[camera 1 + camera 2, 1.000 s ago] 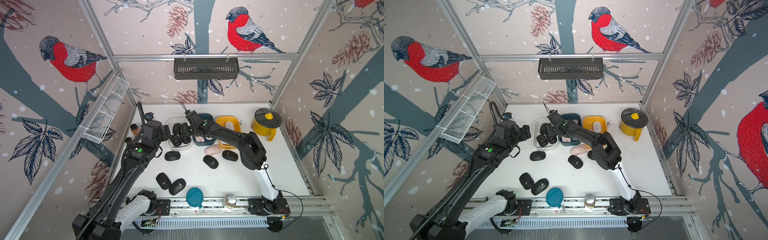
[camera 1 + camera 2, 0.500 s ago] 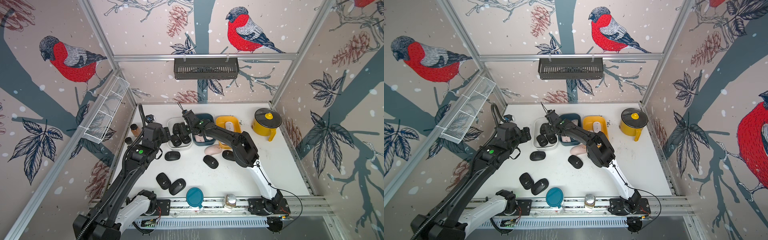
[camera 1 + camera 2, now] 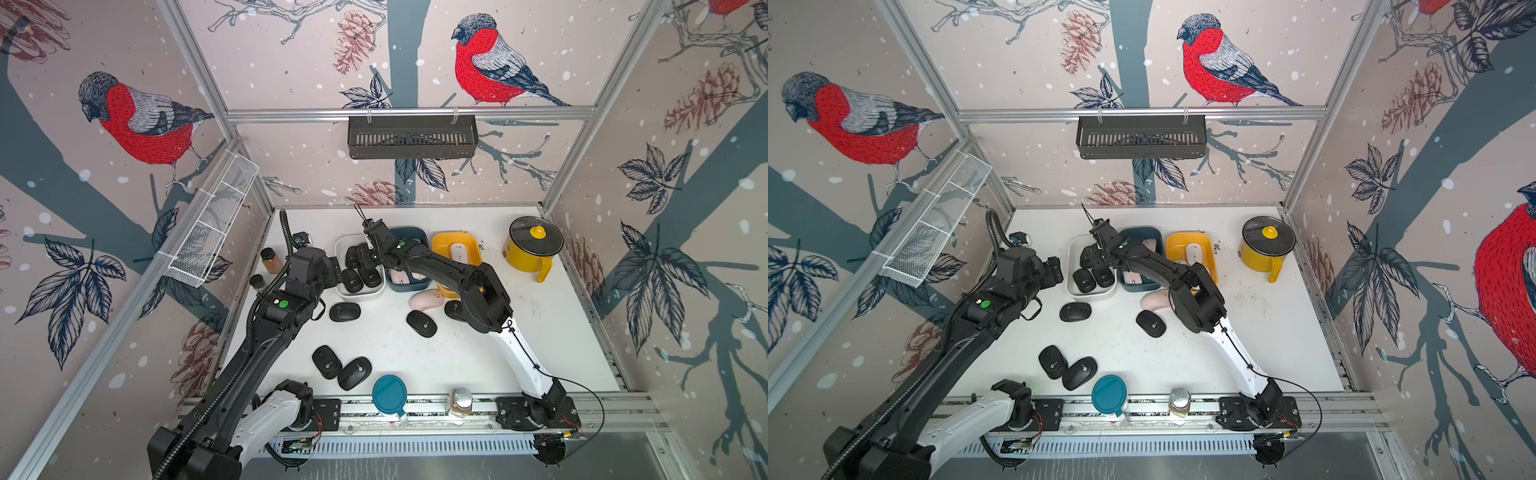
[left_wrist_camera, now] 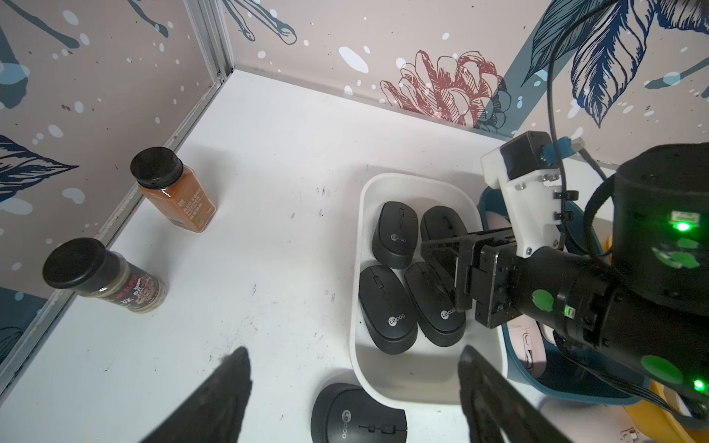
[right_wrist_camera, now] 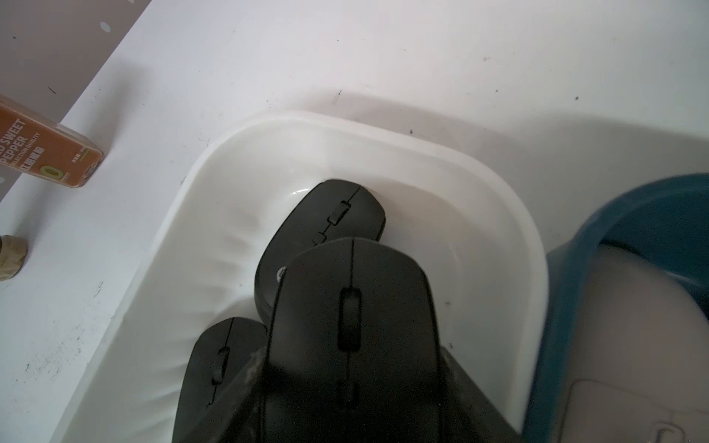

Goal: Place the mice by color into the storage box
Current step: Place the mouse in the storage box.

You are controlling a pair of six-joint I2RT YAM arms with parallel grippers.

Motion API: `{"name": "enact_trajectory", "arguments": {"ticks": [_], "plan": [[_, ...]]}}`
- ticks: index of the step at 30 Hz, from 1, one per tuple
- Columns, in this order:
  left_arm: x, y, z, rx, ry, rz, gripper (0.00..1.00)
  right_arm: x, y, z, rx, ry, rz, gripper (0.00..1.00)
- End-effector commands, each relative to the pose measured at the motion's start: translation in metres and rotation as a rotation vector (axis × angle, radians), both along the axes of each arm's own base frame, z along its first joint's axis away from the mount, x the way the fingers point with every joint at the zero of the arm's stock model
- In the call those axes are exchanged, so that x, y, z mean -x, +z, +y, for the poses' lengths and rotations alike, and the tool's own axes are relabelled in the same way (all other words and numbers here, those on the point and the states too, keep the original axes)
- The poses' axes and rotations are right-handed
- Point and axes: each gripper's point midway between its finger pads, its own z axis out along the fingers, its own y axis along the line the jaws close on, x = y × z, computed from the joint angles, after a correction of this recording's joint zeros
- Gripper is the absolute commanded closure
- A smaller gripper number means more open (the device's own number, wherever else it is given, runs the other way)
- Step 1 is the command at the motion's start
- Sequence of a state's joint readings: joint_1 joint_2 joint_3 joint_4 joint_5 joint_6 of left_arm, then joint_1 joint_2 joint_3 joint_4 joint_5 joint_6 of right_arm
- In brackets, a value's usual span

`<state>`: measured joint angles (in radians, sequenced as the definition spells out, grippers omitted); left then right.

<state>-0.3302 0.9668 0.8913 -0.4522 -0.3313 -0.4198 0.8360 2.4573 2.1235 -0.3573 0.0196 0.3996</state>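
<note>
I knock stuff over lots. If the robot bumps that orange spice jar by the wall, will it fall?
Probably, if bumped near its cap: the red sweet pepper jar stands tall on a small base. It looks full of powder, so it may feel heavy-ish and resist a low nudge. Its flat sides suggest it wouldn't roll far.

Black mice [image 4: 387, 310] lie in the white bin [image 4: 414, 179]; more, plus a pink mouse [image 3: 426, 300], lie loose outside.

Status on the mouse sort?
Left claw open, empty, near white bin. Right claw on black mouse over that bin. Pink mouse, black ones loose on table.
</note>
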Motion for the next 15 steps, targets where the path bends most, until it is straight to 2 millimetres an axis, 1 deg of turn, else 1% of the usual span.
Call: {"name": "enact_trajectory", "arguments": {"ticks": [1, 3, 9, 12, 15], "plan": [[-0.004, 0.005, -0.003, 0.021, -0.003, -0.029, 0.17, -0.002, -0.012, -0.009, 0.028, -0.04, 0.031, 0.34], [-0.004, 0.005, -0.002, 0.022, -0.001, -0.03, 0.17, -0.003, -0.014, -0.009, 0.029, -0.041, 0.034, 0.33], [-0.002, 0.004, -0.001, 0.026, 0.003, -0.029, 0.16, -0.002, -0.009, -0.006, 0.013, -0.036, 0.033, 0.28], [-0.002, 0.005, -0.001, 0.028, 0.004, -0.032, 0.16, -0.003, -0.002, -0.003, -0.001, -0.03, 0.023, 0.27], [-0.002, 0.007, -0.001, 0.029, 0.006, -0.038, 0.16, -0.002, 0.011, 0.001, -0.02, -0.016, 0.0, 0.27]]}}
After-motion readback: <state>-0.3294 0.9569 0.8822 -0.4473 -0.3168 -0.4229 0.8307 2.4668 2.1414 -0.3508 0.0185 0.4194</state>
